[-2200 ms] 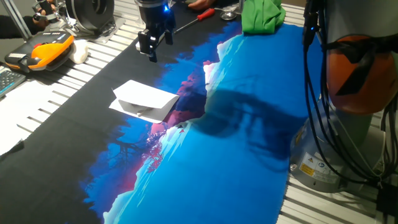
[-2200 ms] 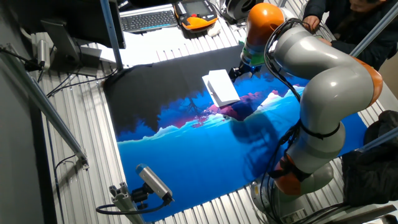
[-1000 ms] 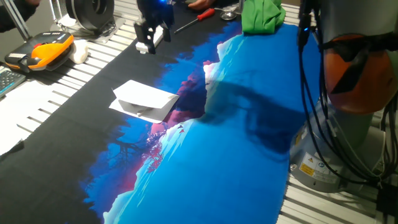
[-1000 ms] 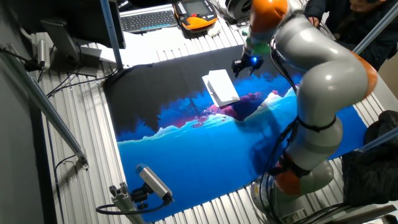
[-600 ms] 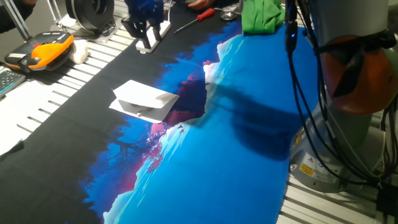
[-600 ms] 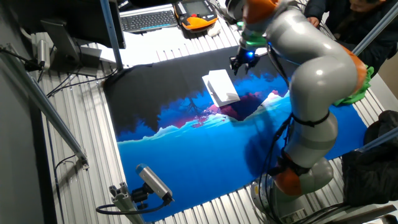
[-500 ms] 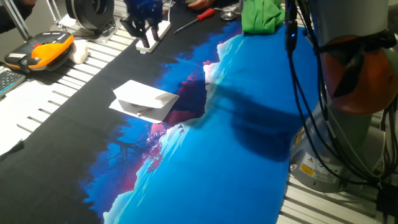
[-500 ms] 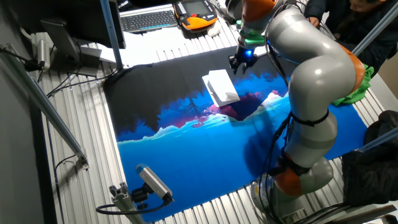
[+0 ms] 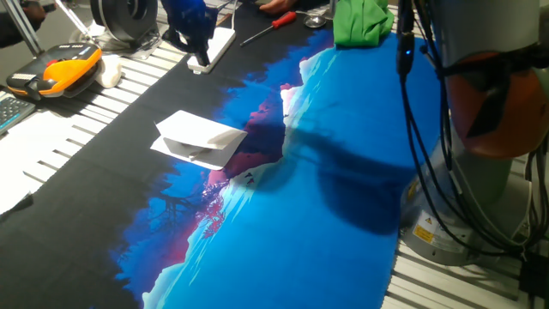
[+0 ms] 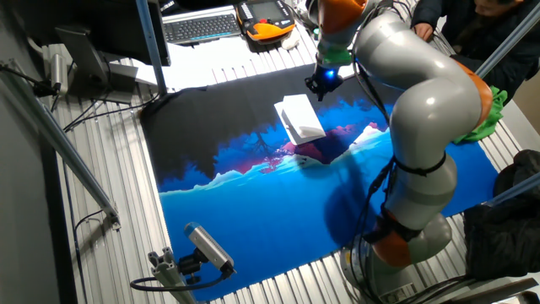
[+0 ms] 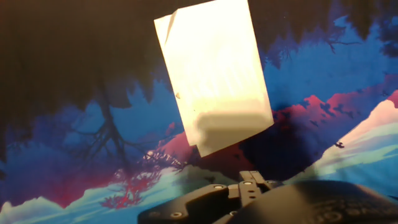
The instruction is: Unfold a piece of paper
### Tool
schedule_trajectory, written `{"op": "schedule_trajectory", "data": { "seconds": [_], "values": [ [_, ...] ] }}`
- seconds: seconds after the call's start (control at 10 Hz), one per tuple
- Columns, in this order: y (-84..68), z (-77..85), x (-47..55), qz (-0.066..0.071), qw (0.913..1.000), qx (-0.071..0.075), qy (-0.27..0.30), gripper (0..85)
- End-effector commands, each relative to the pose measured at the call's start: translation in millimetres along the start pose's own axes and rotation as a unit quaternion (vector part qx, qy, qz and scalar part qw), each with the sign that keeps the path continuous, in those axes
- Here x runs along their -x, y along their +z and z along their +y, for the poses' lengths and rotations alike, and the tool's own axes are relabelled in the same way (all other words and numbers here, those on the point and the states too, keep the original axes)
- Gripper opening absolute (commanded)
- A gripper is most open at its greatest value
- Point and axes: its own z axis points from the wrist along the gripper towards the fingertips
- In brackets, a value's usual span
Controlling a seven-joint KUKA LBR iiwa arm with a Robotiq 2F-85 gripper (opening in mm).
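Lying folded on the dark part of the blue landscape mat (image 9: 309, 197), the piece of paper (image 9: 199, 139) (image 10: 301, 118) (image 11: 214, 71) is unmoved. Gripper (image 9: 196, 53) (image 10: 319, 82) has shifted further away toward the bench (image 9: 51, 129) edge, well apart from it; jaws almost shut, holding nothing.

Robotics laboratory workbench. The surface (image 10: 101, 245) is ribbed aluminium profile, partly covered by a printed mat (image 9: 326, 232) in black and blue. A grey and orange industrial arm (image 10: 422, 101) is mounted at the bench edge, with black cables (image 9: 420, 129) hanging beside its base. An orange and black handheld control pendant (image 9: 56, 70) and a keyboard (image 10: 201, 27) lie at the far side. A red-handled screwdriver (image 9: 274, 24), a green cloth (image 9: 360, 21) and a camera on a small mount (image 10: 207, 247) also sit on the bench.
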Motion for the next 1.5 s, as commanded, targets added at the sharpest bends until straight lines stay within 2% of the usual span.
{"op": "schedule_trajectory", "data": {
  "seconds": [0.0, 0.1, 0.2, 0.3, 0.4, 0.5, 0.6, 0.8, 0.9, 1.0, 1.1, 1.2, 1.3, 1.4],
  "values": [
    [1.5, 1.1, 0.6, -0.001, 1.0000, 0.002, 0.002, 0.0],
    [-0.4, 1.2, 0.3, 0.001, 1.0000, 0.003, 0.003, 0.0],
    [2.8, 2.4, -1.1, -0.003, 1.0000, -0.005, 0.001, 0.0],
    [15.9, 7.7, -4.1, -0.012, 0.9998, -0.017, 0.001, 0.0],
    [32.0, 12.5, -6.8, -0.018, 0.9996, -0.020, 0.004, 0.0],
    [48.6, 17.5, -8.4, -0.021, 0.9996, -0.014, 0.009, 0.0],
    [64.3, 21.5, -8.4, -0.028, 0.9995, -0.014, 0.009, 0.0],
    [68.9, 22.2, -7.9, -0.041, 0.9990, -0.013, 0.011, 0.0],
    [68.9, 22.2, -7.9, -0.036, 0.9992, -0.014, 0.012, 0.0],
    [68.9, 22.2, -7.9, -0.017, 0.9995, -0.022, 0.014, 0.0],
    [68.9, 22.2, -7.9, -0.011, 0.9990, -0.040, 0.016, 0.0],
    [68.9, 22.2, -7.9, -0.012, 0.9988, -0.044, 0.019, 0.0],
    [68.9, 22.2, -7.9, 0.002, 0.9989, -0.046, -0.001, 0.0],
    [68.9, 22.2, -7.9, 0.011, 0.9997, -0.016, -0.011, 0.0]
  ]
}}
